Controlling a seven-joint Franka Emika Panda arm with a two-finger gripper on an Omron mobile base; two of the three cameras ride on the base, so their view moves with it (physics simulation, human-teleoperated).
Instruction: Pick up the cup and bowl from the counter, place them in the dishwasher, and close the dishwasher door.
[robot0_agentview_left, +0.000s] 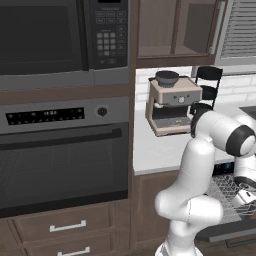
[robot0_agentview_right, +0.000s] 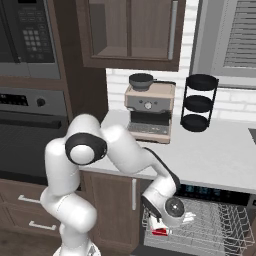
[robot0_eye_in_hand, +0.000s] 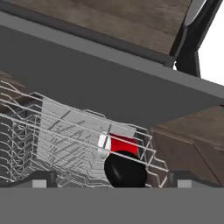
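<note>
Arm folded low over the open dishwasher (robot0_agentview_right: 220, 220), hand down at the left front corner of the grey wire rack (robot0_agentview_right: 227, 225). Claw (robot0_agentview_right: 161, 226) spread wide, nothing pinched between its tips.

Cup (robot0_eye_in_hand: 124, 144) red, lying on its side inside the rack, pale rim turned left in the hand view. A black rounded object (robot0_eye_in_hand: 125, 169) sits in the rack just behind the cup, touching or nearly so.

Dishwasher door (robot0_agentview_left: 235, 231) dropped open.

Worktop (robot0_agentview_right: 215, 155) carries a coffee machine (robot0_agentview_right: 150, 111) and a black three-tier stand (robot0_agentview_right: 199, 102).
</note>
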